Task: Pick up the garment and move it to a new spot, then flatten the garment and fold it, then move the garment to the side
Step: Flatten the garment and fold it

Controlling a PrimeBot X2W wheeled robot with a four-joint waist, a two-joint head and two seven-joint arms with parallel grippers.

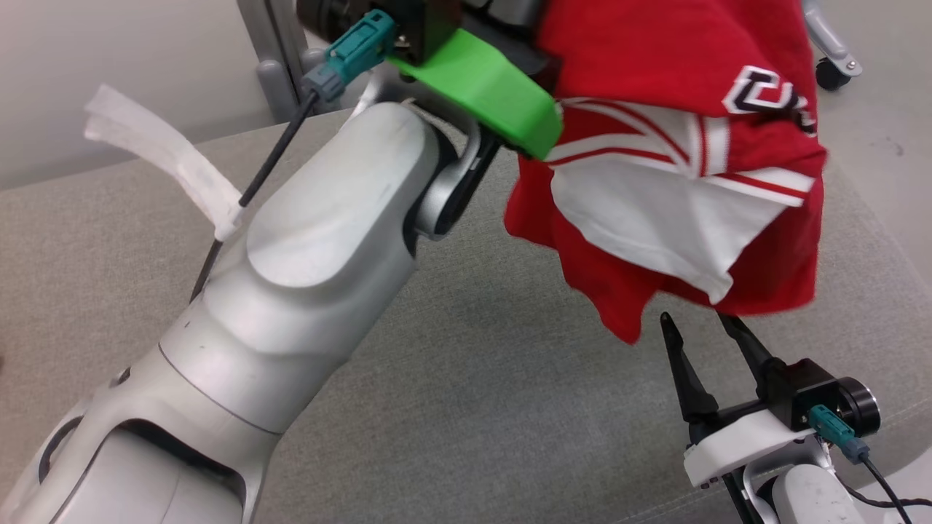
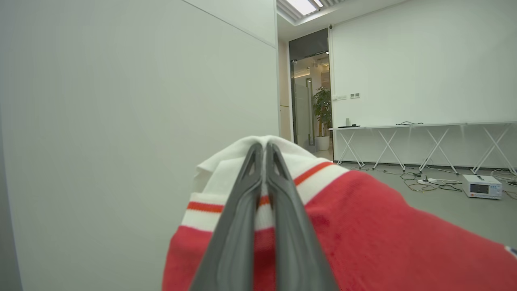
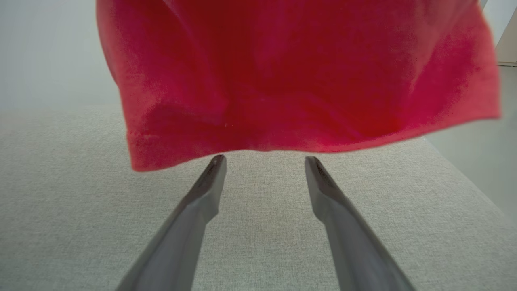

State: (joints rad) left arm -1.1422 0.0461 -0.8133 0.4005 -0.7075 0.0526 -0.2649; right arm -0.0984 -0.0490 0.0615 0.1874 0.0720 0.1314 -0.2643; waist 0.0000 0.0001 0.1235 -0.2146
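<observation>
One edge only is held, the left gripper (image 2: pixel 261 146) pinched closed on the white trim of the red and white knitted garment (image 1: pixel 655 58) hanging above the grey fabric cushion (image 1: pixel 466 407), so the wide-open, empty right gripper (image 1: pixel 695 324) should take the low hem gently.

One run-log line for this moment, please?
left gripper: shut on red shirt | shirt: hanging above grey cushion | right gripper: open, under hem

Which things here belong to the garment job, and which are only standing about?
Job: garment, hanging from the shut left gripper; open right gripper near its hem; grey padded surface.
About: white tables, potted plant, instrument box on the floor.
</observation>
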